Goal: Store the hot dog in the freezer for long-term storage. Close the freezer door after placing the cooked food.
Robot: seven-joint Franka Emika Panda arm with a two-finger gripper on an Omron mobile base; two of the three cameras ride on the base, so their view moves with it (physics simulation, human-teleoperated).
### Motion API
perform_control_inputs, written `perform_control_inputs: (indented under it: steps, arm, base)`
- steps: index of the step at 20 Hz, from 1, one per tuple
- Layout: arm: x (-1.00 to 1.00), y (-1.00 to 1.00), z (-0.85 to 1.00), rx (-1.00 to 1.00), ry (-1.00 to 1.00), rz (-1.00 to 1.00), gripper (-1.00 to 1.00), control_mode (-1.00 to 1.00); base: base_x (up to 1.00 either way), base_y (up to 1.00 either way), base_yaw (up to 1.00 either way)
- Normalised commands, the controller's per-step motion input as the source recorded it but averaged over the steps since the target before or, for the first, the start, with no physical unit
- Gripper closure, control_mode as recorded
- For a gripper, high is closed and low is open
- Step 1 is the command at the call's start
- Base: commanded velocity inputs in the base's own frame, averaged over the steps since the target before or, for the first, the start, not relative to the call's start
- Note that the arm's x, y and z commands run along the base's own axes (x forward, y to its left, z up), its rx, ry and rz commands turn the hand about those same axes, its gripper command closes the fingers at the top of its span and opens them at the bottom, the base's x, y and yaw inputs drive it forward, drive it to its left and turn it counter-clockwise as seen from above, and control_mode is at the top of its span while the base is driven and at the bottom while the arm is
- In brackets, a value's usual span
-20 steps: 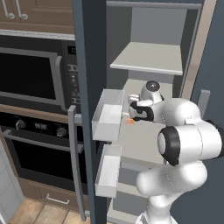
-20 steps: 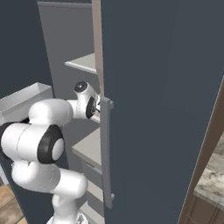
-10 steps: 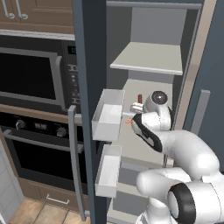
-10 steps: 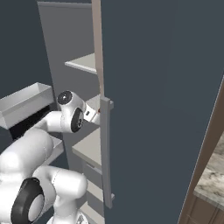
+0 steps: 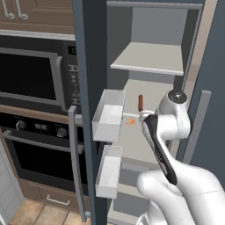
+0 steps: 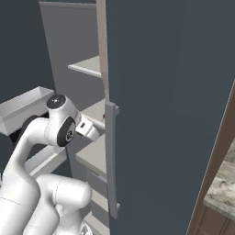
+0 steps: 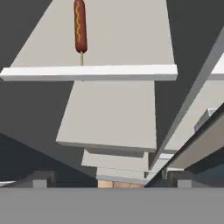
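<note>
Claw [image 7: 112, 180] empty, fingers spread; hot dog [image 7: 79, 26] on freezer [image 5: 151, 57] shelf, door bins [image 5: 109, 115] alongside.

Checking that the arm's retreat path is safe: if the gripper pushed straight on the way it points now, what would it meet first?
Judging by the hand view, probably the flat lower freezer shelf, below the front lip of the shelf carrying the hot dog. Depth is unclear.

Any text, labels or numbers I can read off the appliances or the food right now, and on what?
Microwave display: small green characters, too blurred to read.
Microwave button column: marks too small to read.
Oven knob panel: no legible markings.
Hot dog: a yellow squiggle of mustard, not lettering.
Freezer shelf and freezer door: no text visible.
</note>
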Motion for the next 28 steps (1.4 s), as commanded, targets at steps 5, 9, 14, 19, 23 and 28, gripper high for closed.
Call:
perform_control_inputs:
  steps: [5, 9, 14, 19, 23, 28]
  arm:
    - [-0.87, 0.00, 0.42, 0.00, 0.45, 0.00, -1.00, -1.00]
    - [-0.99, 0.00, -0.04, 0.04, 0.26, 0.01, -1.00, -1.00]
    - [-0.78, 0.00, -0.12, 0.04, 0.01, 0.30, -1.00, -1.00]
    - [-0.34, 0.03, -0.17, 0.00, 0.01, 0.27, -1.00, -1.00]
    - [-0.02, 0.13, -0.01, -0.01, 0.02, 0.00, -1.00, -1.00]
    - [0.00, 0.00, 0.00, 0.00, 0.00, -0.01, -1.00, -1.00]
  base:
    - [0.00, 0.00, 0.00]
    - [0.00, 0.00, 0.00]
    - [0.00, 0.00, 0.00]
    - [0.00, 0.00, 0.00]
    - [0.00, 0.00, 0.00]
    - [0.00, 0.00, 0.00]
